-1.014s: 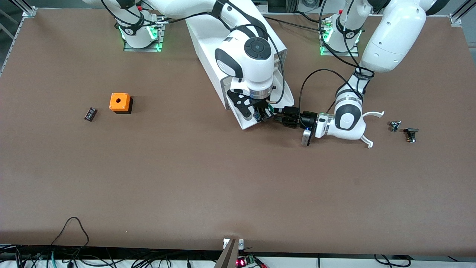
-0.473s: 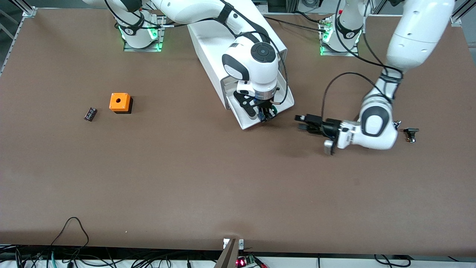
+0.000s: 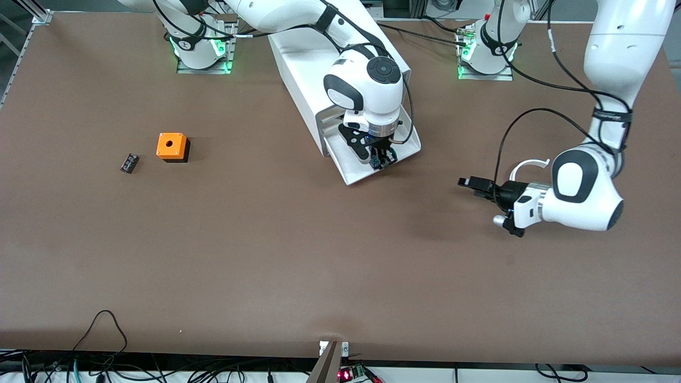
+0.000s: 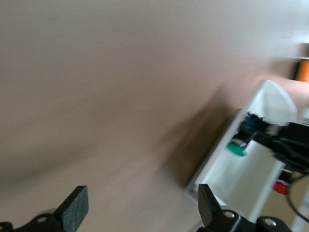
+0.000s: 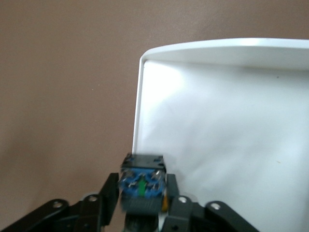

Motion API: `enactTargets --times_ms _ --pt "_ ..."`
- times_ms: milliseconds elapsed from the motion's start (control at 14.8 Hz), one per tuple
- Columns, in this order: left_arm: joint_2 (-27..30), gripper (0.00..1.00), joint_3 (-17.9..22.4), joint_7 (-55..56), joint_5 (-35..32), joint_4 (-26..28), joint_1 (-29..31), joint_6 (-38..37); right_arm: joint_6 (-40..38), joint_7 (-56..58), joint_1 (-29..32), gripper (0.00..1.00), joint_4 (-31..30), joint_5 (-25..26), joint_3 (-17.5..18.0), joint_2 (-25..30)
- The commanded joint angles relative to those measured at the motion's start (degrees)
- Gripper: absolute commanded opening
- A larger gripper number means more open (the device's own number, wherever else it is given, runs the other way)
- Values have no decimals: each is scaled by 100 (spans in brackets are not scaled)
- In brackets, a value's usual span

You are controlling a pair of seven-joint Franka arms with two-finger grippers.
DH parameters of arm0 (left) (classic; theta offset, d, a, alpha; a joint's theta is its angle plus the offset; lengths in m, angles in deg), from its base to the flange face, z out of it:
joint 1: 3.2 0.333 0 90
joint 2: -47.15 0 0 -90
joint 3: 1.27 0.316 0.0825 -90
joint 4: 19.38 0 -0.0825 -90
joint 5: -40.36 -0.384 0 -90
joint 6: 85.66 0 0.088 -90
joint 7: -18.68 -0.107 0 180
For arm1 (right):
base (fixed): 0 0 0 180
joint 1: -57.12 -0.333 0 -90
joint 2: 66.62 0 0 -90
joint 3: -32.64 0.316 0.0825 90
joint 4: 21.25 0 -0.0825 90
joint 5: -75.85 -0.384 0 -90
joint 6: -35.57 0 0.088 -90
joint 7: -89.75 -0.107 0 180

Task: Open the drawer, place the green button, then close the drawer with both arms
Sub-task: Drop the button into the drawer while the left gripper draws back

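Observation:
The white cabinet [image 3: 319,58] stands mid-table with one shallow white drawer [image 3: 351,169] pulled out toward the front camera. My right gripper [image 3: 382,159] hangs over the open drawer, shut on the button [image 3: 385,157]. In the right wrist view the button's blue base [image 5: 141,183] sits between the fingers, above the drawer's floor [image 5: 227,135]. My left gripper [image 3: 471,185] is open and empty over bare table, apart from the drawer toward the left arm's end. The left wrist view shows its spread gripper [image 4: 140,210], the drawer [image 4: 241,179] and the button's green cap [image 4: 237,147].
An orange box with a hole [image 3: 172,146] and a small black part [image 3: 129,163] lie toward the right arm's end. A white curved piece [image 3: 528,164] lies beside the left arm's wrist. Cables run along the table's front edge.
My left gripper has drawn away from the drawer's front toward the left arm's end of the table. My right gripper has shifted slightly over the open drawer, still holding the button.

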Motion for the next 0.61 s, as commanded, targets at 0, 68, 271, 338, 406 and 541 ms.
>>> enactTargets --times_ms 0,68,271,338,406,541 --pt "198 100 45 964 -1037 -227 -88 -42 69 -154 -41 100 -78 123 -43 92" --pt "259 100 63 1157 -1222 -227 -96 -42 69 -136 -6 100 -43 123 -52 127" --pt "505 100 63 2087 -2083 -306 -88 -33 -45 239 178 100 220 114 -201 302" --pt "619 100 63 2396 -2303 -306 -88 -25 -124 677 283 100 229 114 -192 390" --pt "707 100 63 2581 -2462 -315 -88 36 -238 1160 371 100 229 106 -192 478" --pt "900 100 63 2828 -2569 -297 -70 308 -344 2004 538 100 229 79 -192 618"
